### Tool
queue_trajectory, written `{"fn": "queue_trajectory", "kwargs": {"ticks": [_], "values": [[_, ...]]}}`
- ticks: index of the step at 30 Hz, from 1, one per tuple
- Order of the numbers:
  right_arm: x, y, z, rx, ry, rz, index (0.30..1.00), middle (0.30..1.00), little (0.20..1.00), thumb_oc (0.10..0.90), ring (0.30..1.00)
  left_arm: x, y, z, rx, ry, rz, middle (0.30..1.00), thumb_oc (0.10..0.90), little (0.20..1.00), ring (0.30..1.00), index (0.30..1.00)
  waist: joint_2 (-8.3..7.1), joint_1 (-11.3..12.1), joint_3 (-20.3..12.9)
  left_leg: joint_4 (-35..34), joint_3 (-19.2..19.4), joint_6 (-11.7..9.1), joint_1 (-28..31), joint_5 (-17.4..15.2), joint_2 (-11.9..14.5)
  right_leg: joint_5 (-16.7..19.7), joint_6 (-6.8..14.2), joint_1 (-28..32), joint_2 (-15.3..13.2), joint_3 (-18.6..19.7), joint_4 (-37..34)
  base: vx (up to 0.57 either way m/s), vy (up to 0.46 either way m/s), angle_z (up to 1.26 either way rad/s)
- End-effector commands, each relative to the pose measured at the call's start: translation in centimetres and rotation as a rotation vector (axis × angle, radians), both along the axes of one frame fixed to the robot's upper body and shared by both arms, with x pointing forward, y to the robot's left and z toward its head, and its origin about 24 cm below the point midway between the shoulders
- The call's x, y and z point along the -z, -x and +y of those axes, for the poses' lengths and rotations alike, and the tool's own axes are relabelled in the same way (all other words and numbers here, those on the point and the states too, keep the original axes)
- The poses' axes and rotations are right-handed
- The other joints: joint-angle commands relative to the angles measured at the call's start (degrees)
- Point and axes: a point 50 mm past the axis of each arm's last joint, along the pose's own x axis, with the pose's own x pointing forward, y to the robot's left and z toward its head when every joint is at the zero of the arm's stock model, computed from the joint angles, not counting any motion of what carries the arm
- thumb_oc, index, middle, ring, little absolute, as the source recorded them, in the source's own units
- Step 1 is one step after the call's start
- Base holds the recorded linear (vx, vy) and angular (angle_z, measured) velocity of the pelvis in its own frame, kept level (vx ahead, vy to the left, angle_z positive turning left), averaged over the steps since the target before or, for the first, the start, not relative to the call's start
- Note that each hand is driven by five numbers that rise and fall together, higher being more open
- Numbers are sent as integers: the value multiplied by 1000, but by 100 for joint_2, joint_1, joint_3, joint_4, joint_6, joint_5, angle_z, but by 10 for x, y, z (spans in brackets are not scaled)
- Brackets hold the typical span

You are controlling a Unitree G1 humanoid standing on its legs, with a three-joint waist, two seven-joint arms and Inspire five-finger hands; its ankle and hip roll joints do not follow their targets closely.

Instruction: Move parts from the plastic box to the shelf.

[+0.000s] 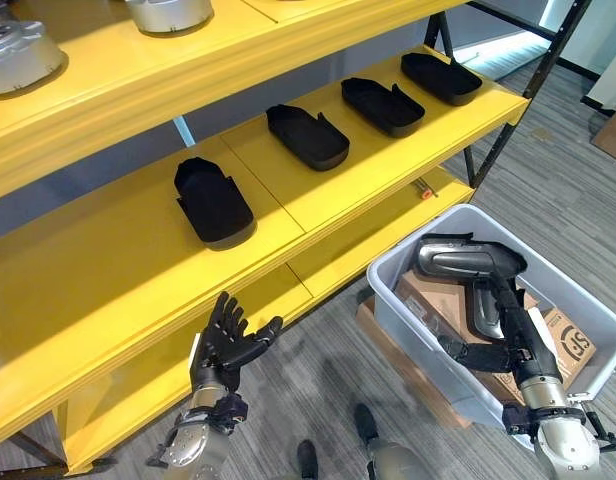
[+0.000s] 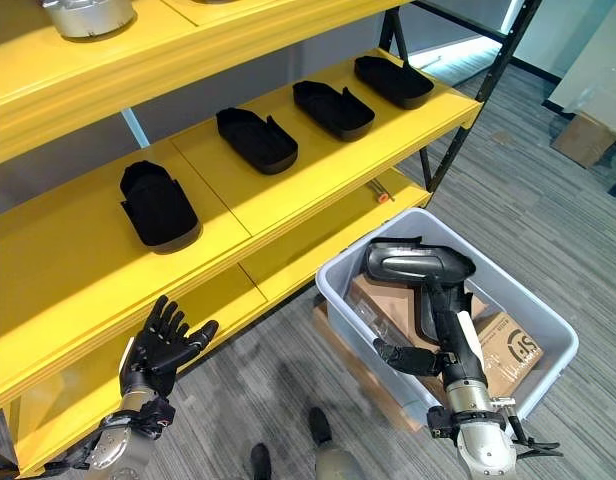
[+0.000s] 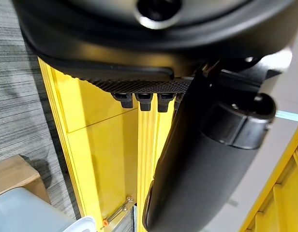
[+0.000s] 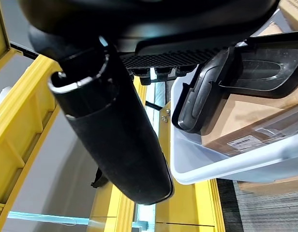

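Note:
A light grey plastic box [image 1: 591, 305] stands on the floor at the right, below the yellow shelf [image 1: 318, 190]. Inside it a dark grey moulded part [image 1: 466, 259] lies on a cardboard carton [image 1: 433, 300]. My right hand [image 1: 510, 338] reaches down into the box with its fingers straight along a second dark part [image 4: 250, 79], its thumb out to the side. My left hand [image 1: 226, 345] hangs open with fingers spread and holds nothing, in front of the shelf's lower front edge. Several black parts [image 1: 213, 202] lie in a row on the middle shelf level.
Two silvery round metal parts [image 1: 16, 55] sit on the top shelf level. A flat cardboard box [image 1: 383, 335] lies under the plastic box. The shelf's dark diagonal brace [image 1: 518, 105] stands behind the box. An orange-tipped tool [image 1: 424, 190] rests on the lower level.

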Motion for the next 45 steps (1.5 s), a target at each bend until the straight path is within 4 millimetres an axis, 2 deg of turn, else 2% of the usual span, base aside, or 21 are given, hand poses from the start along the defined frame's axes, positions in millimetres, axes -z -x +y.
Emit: {"fn": "queue_trajectory", "kwargs": {"ticks": [1, 3, 4, 5, 6, 7, 8, 9, 10, 13, 16, 29, 33, 36, 37, 38, 39, 40, 42, 43, 45], "values": [[-38, -18, 12, -50, -7, -227, 1000, 1000, 1000, 900, 1000, -52, -15, 20, 8, -175, -251, 1000, 900, 1000, 1000, 1000, -132, -16, -81, 52, 16, 104, -341, -183, 79, -796, 727, -294, -313, -33, 1187, -68, 146, -23], [-38, -20, 15, -70, -5, -226, 1000, 1000, 1000, 900, 1000, -54, -15, 23, 7, -210, -252, 1000, 900, 1000, 1000, 1000, -167, -10, 48, 5, 231, 115, -240, -237, 68, -541, 816, -533, -305, -226, 1394, -51, 141, -67], [-37, -20, 17, -74, -6, -223, 1000, 1000, 1000, 900, 1000, -54, -14, 24, 3, -218, -250, 1000, 900, 1000, 1000, 1000, -172, 40, 100, 3, 318, 112, -186, -274, 80, -486, 799, -596, -346, -494, 1417, -6, 89, -94], [-37, -22, 20, -84, -10, -226, 1000, 1000, 1000, 900, 1000, -55, -14, 27, -13, -230, -250, 1000, 900, 1000, 1000, 1000, -182, 188, 166, 26, 474, 112, -123, -342, 96, -373, 708, -699, -530, -1197, 1412, 6, 53, -132], [-37, -22, 20, -84, -10, -226, 1000, 1000, 1000, 900, 1000, -55, -14, 27, -13, -230, -250, 1000, 900, 1000, 1000, 1000, -182, 189, 162, 28, 475, 111, -129, -342, 97, -369, 708, -702, -529, -1196, 1408, 5, 89, -150], [-36, -23, 22, -90, -10, -221, 1000, 1000, 1000, 900, 1000, -54, -11, 32, -26, -244, -239, 1000, 900, 1000, 1000, 1000, -144, 349, 220, 39, 704, 101, -13, -434, 147, -384, 587, -675, -1023, -2505, 1462, 90, 93, -127], [-34, -23, 23, -95, -7, -213, 1000, 1000, 1000, 900, 1000, -53, -8, 33, -36, -237, -231, 1000, 900, 1000, 1000, 1000, -109, 414, 202, -18, 807, 76, 135, -574, 190, -480, 649, -533, -1202, -3058, 1444, 90, 94, -95], [-34, -23, 23, -96, -6, -213, 1000, 1000, 1000, 900, 1000, -53, -8, 33, -36, -237, -231, 1000, 900, 1000, 1000, 1000, -107, 409, 207, -19, 803, 75, 141, -574, 192, -480, 650, -524, -1202, -3063, 1442, 120, 27, -129], [-33, -24, 23, -101, 5, -203, 1000, 1000, 1000, 900, 1000, -51, -4, 33, -49, -220, -220, 1000, 900, 1000, 1000, 1000, -124, 487, 179, -6, 1086, 69, 258, -665, 234, -334, 677, -484, -1424, -3580, 1398, 78, -37, -122], [-32, -22, 18, -85, 23, -187, 1000, 1000, 1000, 900, 1000, -49, -4, 29, -46, -184, -219, 1000, 900, 1000, 1000, 1000, -207, 403, 97, 86, 1158, 3, 335, -770, 253, -319, 652, -260, -1167, -3297, 834, 127, -119, -64], [-35, -17, 14, -68, 29, -198, 1000, 1000, 1000, 900, 1000, -48, -3, 25, -40, -166, -221, 1000, 900, 1000, 1000, 1000, -202, 343, -42, 198, 1189, -91, 367, -828, 370, -351, 579, -58, -917, -3026, 513, 161, -128, 0], [-39, -10, 6, -49, 22, -208, 1000, 1000, 1000, 900, 1000, -44, -2, 18, -31, -121, -213, 1000, 900, 1000, 1000, 1000, 87, 127, -372, 418, 1368, -499, 438, -722, 887, -748, 291, 301, -449, -2776, 150, 121, -112, -16], [-40, -8, 4, -40, 22, -214, 1000, 1000, 1000, 900, 1000, -45, -6, 17, -21, -129, -221, 1000, 900, 1000, 1000, 1000, 139, 47, -311, 856, 1381, -688, 320, -565, 1155, -946, 125, 339, -299, -2712, 244, 89, -134, 2], [-40, -5, 3, -41, 21, -212, 1000, 1000, 1000, 900, 1000, -46, -7, 17, -17, -128, -224, 1000, 900, 1000, 1000, 1000, 152, 14, -221, 1762, 1345, -825, 84, -189, 1453, -1131, -83, 468, -110, -2617, 278, 103, -180, 0], [-40, -5, 3, -41, 21, -212, 1000, 1000, 1000, 900, 1000, -46, -7, 17, -17, -128, -225, 1000, 900, 1000, 1000, 1000, 162, 10, -222, 1823, 1326, -845, 48, -208, 1484, -1135, -99, 466, -88, -2624, 275, 92, -192, -3], [-39, -5, 4, -42, 17, -212, 1000, 1000, 1000, 900, 1000, -45, -6, 17, -18, -123, -220, 1000, 900, 1000, 1000, 1000, 132, 37, -153, 2393, 1225, -860, -118, 117, 1610, -1194, -213, 556, 5, -2554, 262, 51, -130, -17], [-39, -5, 4, -42, 17, -212, 1000, 1000, 1000, 900, 1000, -45, -6, 17, -18, -124, -221, 1000, 900, 1000, 1000, 1000, 143, 34, -149, 2462, 1198, -888, -157, 103, 1648, -1198, -234, 557, 33, -2562, 257, 71, -253, -25], [-42, -5, 4, -48, 32, -221, 1000, 1000, 1000, 900, 1000, -46, -6, 16, -15, -120, -226, 1000, 900, 1000, 1000, 1000, 58, 145, 60, 3656, 683, -792, -750, 274, 1536, -1272, -418, 659, 107, -2408, 261, 16, -182, -29], [-44, -6, 4, -55, 44, -227, 1000, 1000, 1000, 900, 1000, -47, -7, 15, -20, -107, -232, 1000, 900, 1000, 1000, 1000, -33, 212, 235, 4208, 365, -711, -1240, 342, 1374, -1363, -480, 712, 101, -2288, 277, 41, -107, -49], [-44, -7, 3, -48, 51, -225, 1000, 1000, 1000, 900, 1000, -47, -7, 14, -21, -94, -232, 1000, 900, 1000, 1000, 1000, -125, 270, 284, 3820, 219, -588, -1687, 142, 1371, -1377, -402, 758, -47, -2233, 280, 28, 45, -66], [-44, -8, 2, -42, 54, -228, 1000, 1000, 1000, 900, 1000, -47, -8, 14, -18, -87, -233, 1000, 900, 1000, 1000, 1000, -176, 312, 295, 2738, 68, -528, -1804, 292, 1425, -1302, -294, 745, -186, -2184, 272, 61, 123, -49]]}}
